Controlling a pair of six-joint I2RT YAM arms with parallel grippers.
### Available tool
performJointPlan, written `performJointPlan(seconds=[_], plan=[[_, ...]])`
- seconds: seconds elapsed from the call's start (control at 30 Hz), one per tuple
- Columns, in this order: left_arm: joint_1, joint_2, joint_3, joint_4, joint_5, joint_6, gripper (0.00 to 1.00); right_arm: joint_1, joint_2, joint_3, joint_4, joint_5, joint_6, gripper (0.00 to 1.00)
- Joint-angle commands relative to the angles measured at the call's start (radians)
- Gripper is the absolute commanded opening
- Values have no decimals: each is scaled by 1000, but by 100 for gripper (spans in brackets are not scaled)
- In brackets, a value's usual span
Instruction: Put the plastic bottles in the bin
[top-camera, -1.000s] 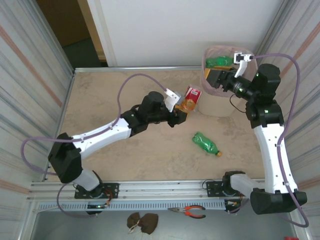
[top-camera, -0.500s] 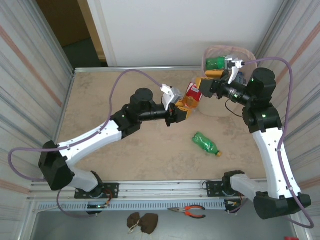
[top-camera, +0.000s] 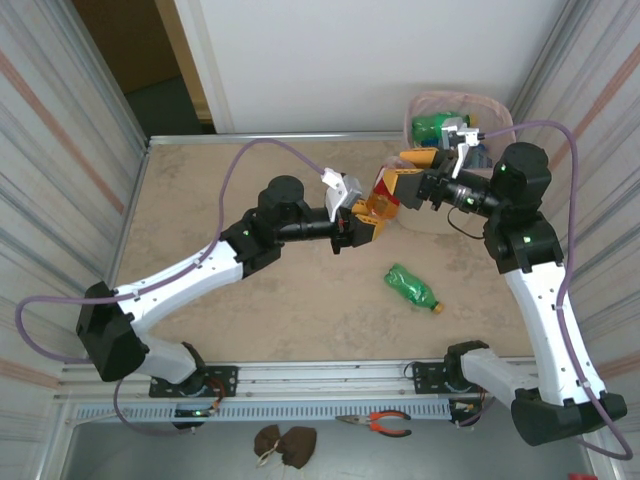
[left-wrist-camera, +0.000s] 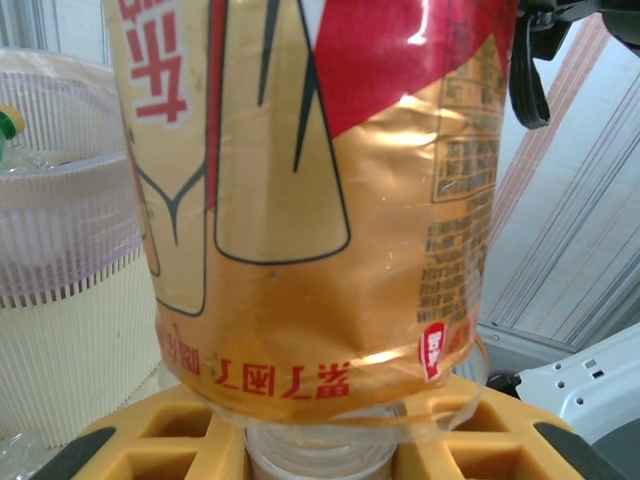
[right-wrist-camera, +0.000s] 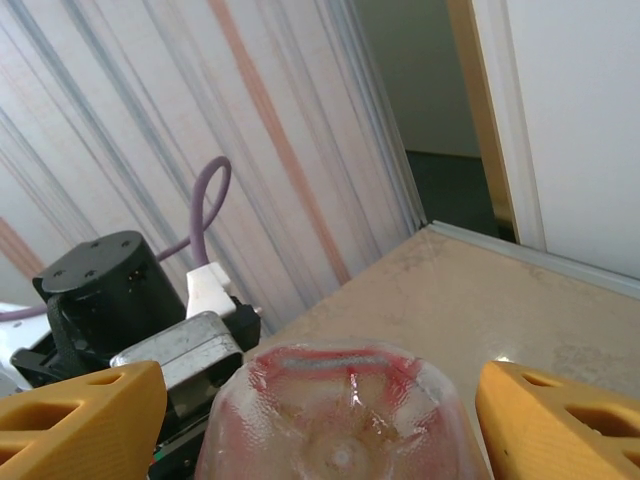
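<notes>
- Nearest the arm bases, below the front edge of the table (top-camera: 230, 180), a pair of pliers (top-camera: 378, 423) lies on the lower ledge and has no part in the job.
- Ahead of the right arm's base, a green bottle (top-camera: 412, 286) with an orange cap lies on its side on the tabletop. Nothing touches it, and it has bare surface all round.
- Further in, right of centre, the left gripper (top-camera: 362, 226) is clamped tight on the neck of a red-and-gold bottle (top-camera: 383, 192). It holds the bottle off the table, just beside the bin (top-camera: 432, 215) and not over its mouth.
- Facing it, the right gripper (top-camera: 407, 178) reaches back from the bin side. Its jaws are spread wide on either side of that bottle's base, with a gap on each side, and it grips nothing. This looks like a hand-over being set up.
- At the far right corner, the bin has a second green bottle (top-camera: 433, 125) lying inside with other items I cannot make out.
- Progress: probably late in the job, since two bottles are outside the bin in the overhead view, one held and one lying. The number inside cannot be counted.
- Room: the left half of the table is bare. The bin stands close to the ribbed side wall (top-camera: 600, 120) and the back wall (top-camera: 380, 60), and both arms crowd its near side. The held bottle must rise over the rim with little space to spare.
</notes>
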Motion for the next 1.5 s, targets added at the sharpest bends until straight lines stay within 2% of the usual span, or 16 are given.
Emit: performJointPlan(seconds=[0.0,0.27,0.63,0.7,1.0,1.03,1.17,1.47], plan=[[-1,-49,29,59,27,-1,22,10,-18,-14,9,-19,-9,80],[-1,-60,35,66,28,-9,21,20,-18,-17,3,-15,-20,77],[-1,-59,40,76,27,-29,22,43,-17,7,-3,2,-18,62],[-1,-61,36,75,21,-31,26,45,-17,14,-4,5,-17,59],[0,-97,-9,66,-53,-17,59,27,4,78,-44,117,-23,54],[1,-102,-15,65,-59,-17,62,16,12,88,-50,124,-25,54],[6,-117,-36,57,-75,-13,64,-60,55,141,-79,151,-26,54],[20,-153,-69,42,-88,-8,65,-358,243,311,-160,244,20,51]])
